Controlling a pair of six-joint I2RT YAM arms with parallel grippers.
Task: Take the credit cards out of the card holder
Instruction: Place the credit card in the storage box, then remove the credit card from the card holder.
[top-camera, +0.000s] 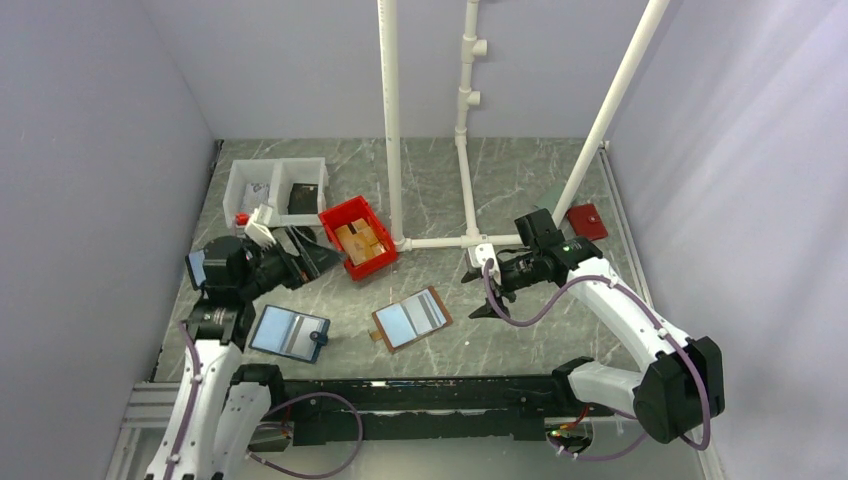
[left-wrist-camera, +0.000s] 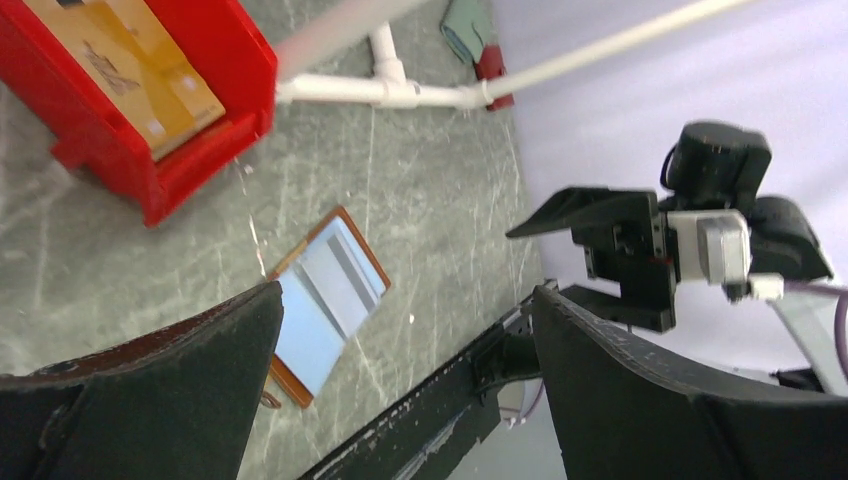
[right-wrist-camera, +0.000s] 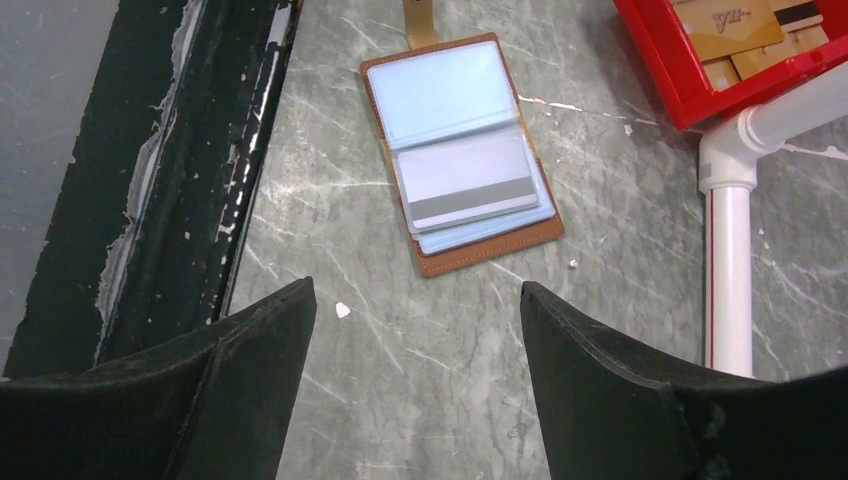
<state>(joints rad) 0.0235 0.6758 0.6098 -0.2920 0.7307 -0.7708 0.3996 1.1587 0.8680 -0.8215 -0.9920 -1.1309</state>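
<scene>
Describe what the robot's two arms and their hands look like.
White links and black joint housings make up the left arm and right arm. A purple cable loops along each. The left hand and right hand each carry two broad black wedge-shaped fingers. A green light glows near the right wrist.

Robot lab test cell. Plain pale walls (top-camera: 90, 150) box in grey marble-pattern tabletop (top-camera: 520, 180) on left, far and right sides. Two robot arms, left arm (top-camera: 205, 400) and right arm (top-camera: 620, 300), bolted to black rail (top-camera: 440, 400) at near edge, purple cables (top-camera: 530, 315) looped along them. White pipe frame (top-camera: 391, 120) rises mid-tabletop. Red bin (top-camera: 372, 266) and white bin (top-camera: 240, 185) sit far left.
</scene>
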